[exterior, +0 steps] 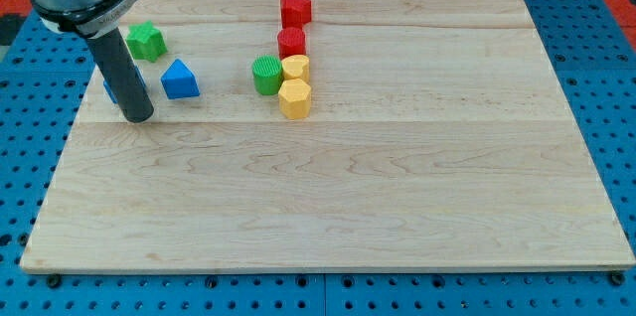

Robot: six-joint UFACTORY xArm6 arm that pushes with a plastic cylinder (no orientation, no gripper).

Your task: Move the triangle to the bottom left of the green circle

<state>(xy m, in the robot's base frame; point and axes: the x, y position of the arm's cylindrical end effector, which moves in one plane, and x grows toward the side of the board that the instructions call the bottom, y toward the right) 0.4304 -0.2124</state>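
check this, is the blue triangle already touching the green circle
No, the blue triangle sits apart from the green circle, with bare board between them, toward the view's left.

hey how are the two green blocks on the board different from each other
The green circle is a round cylinder; the green star has jagged points. The green circle sits mid-board touching a yellow block; the green star stands alone near the view's top left, by my tip. Both are green and similar in size.

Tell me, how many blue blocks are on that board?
2: a blue triangle right of my tip, and another blue block mostly hidden behind the rod.
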